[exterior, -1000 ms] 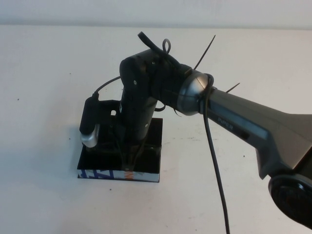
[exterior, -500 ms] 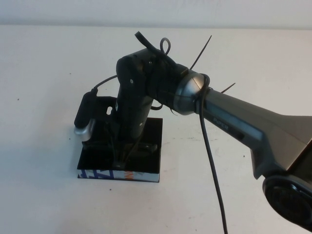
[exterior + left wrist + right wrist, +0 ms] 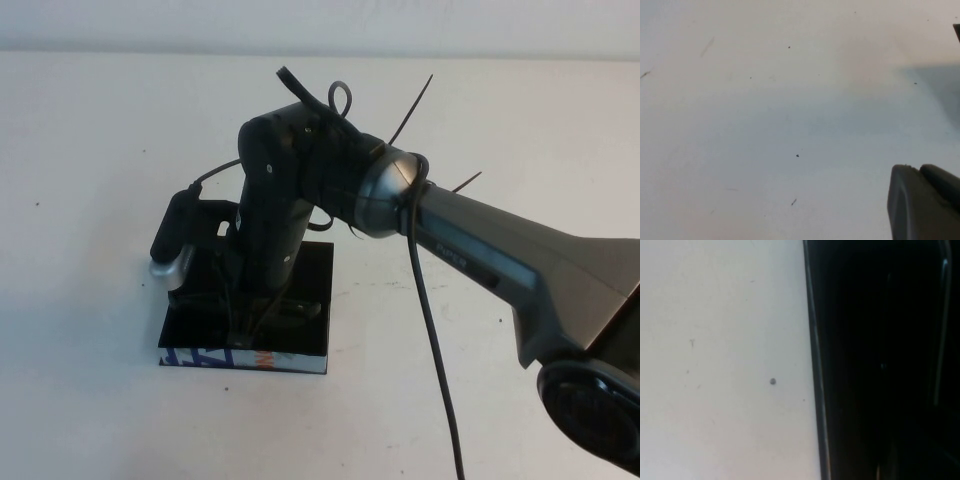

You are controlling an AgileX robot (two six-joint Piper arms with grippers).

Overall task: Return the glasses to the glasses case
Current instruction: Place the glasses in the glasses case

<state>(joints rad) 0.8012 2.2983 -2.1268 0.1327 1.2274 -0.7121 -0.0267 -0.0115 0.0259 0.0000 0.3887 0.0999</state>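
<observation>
The glasses case (image 3: 300, 352) lies left of the table's middle, a flat black box whose front edge is white with blue and orange. My right gripper (image 3: 248, 325) points down onto the case's black surface, and its tip shows near the case's front edge. A dark shape (image 3: 300, 309) on the case beside the gripper looks like part of the glasses; the rest is hidden. In the right wrist view the case (image 3: 880, 365) fills the dark half, with a thin pale line (image 3: 942, 330). My left gripper (image 3: 920, 172) is shut and empty over bare table, outside the high view.
The white table (image 3: 100, 150) spreads all round the case. The right arm (image 3: 500, 260) and its hanging black cable (image 3: 432, 330) cross the table's right half. Black cable ties (image 3: 418, 105) stick up from the wrist.
My right wrist has shifted a little to the left over the case, and its camera moved left. The case has not moved.
</observation>
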